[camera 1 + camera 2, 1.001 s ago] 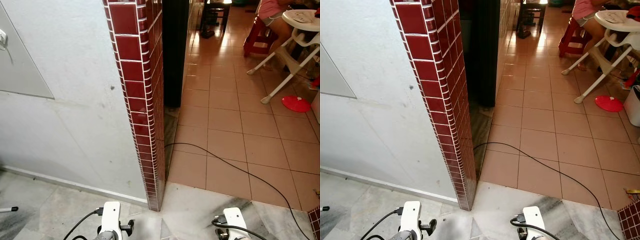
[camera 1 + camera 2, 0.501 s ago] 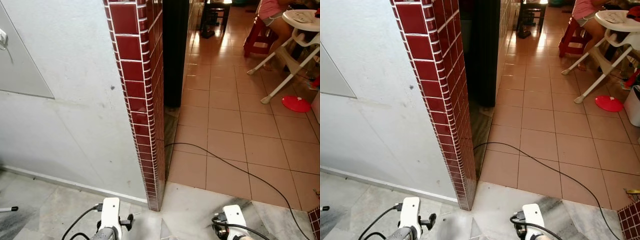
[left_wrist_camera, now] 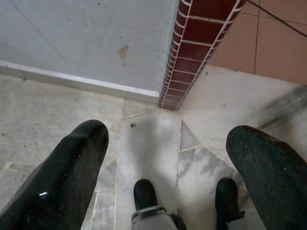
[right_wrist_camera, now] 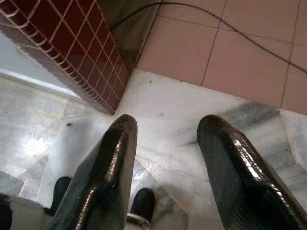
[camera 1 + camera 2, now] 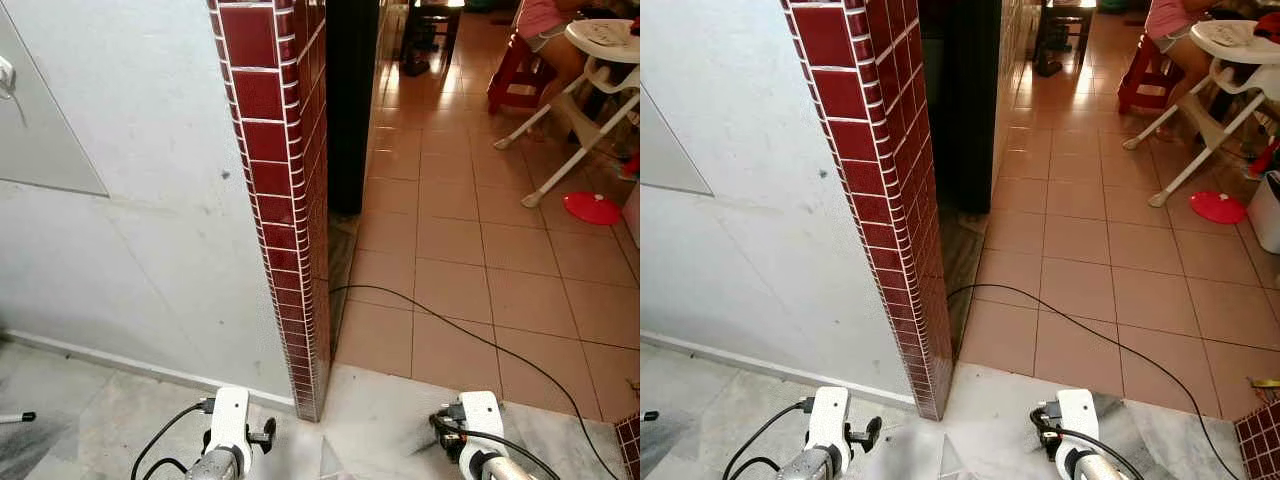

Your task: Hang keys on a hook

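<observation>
My left gripper [image 3: 168, 134] hangs high over the grey marble floor, open, with nothing between its black fingers [image 3: 72, 167]. My right gripper [image 4: 168, 124] is also open and holds nothing, above the marble near the foot of the red-tiled wall corner [image 5: 275, 200]. Both silver wrists, the left arm [image 5: 228, 430] and the right arm [image 5: 482, 418], sit at the bottom of the eye views. A small white fitting [image 5: 6, 74] sits on a grey wall panel [image 5: 40, 140] at the far left; I cannot tell whether it is a hook.
The white wall [image 5: 150, 230] and red-tiled corner stand straight ahead. A black cable [image 5: 470, 335] runs across the orange tiles to the right. Farther back are a white high chair [image 5: 590, 70], a red stool [image 5: 515, 65], a seated person [image 5: 545, 25] and a red disc [image 5: 592, 207].
Both wrists have come a little higher and slightly to the right in the eye views. The scene itself has not moved.
</observation>
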Motion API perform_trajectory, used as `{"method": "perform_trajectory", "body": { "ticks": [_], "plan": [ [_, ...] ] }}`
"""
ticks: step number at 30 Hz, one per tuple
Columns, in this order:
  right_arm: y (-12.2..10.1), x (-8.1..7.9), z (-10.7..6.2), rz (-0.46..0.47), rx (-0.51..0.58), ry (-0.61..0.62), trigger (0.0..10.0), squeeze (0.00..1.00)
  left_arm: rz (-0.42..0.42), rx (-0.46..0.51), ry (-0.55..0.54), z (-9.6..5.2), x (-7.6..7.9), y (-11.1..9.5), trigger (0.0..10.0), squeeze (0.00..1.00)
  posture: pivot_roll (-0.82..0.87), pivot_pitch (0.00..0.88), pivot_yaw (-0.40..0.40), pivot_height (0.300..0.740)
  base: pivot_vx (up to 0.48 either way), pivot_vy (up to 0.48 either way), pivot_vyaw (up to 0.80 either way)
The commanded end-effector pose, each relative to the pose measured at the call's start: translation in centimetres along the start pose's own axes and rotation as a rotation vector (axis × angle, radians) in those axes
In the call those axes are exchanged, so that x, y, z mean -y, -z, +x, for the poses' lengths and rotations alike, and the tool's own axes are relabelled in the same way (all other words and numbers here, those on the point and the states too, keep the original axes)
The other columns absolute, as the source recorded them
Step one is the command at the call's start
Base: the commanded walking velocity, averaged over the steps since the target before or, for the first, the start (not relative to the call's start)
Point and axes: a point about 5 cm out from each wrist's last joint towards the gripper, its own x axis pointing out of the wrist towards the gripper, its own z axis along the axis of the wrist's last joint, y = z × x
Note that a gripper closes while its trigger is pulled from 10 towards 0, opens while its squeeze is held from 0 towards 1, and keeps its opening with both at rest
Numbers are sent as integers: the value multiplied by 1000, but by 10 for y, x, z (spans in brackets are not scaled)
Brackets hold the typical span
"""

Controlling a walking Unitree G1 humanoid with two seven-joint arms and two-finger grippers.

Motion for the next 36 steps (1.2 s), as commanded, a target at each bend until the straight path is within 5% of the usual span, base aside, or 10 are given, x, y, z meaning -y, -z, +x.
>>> {"method": "perform_trajectory", "body": {
  "ticks": [1,8,18,36],
  "plan": [
    [9,-1,-2,9,-55,-20,10000,0,-21,2,-14,1,-3,-3,10000,0,-58,0,9,740,0,0,0],
    [20,-9,-2,-67,-153,-22,10000,0,-109,-18,-6,-1,-6,3,10000,0,-50,0,8,740,0,0,0],
    [9,-11,4,-131,-117,-1,10000,0,-182,-7,-14,-1,-11,2,10000,0,-42,0,10,740,0,0,0],
    [13,-9,2,-133,-145,10,10000,0,-197,5,-2,1,-8,-3,10000,0,-42,0,4,740,0,200,0]
  ]
}}
